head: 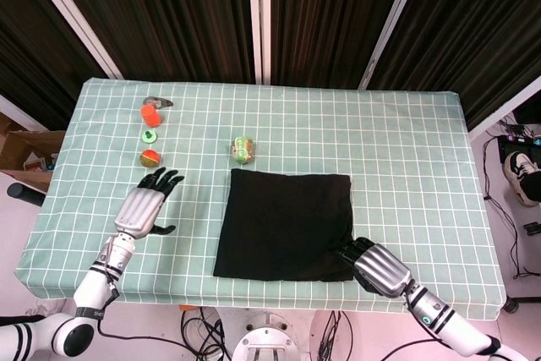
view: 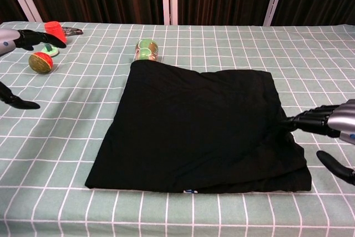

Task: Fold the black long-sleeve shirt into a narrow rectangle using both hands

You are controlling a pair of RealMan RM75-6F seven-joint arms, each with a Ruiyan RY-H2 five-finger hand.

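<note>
Black long-sleeve shirt (head: 285, 224) lying flat near the front middle of the desk (head: 406, 150), already a broad square, with right hand (head: 382, 268) empty and half open, fingertips (view: 304, 120) just at its right edge, and left hand (head: 142, 209) spread and empty, well apart. Probably best to pinch this right edge with both hands at near and far corners and carry it evenly over to the left, keeping layers aligned. A red cup in view, and a few other small things loose on the cloth.

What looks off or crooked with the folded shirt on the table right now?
The black shirt isn't folded square: its far edge slants, and at the near right corner the layers splay and bunch beside the right hand, with a lower layer sticking out. A small white-and-blue mark peeks out along the near edge. Nothing looks spilled or damaged.
</note>
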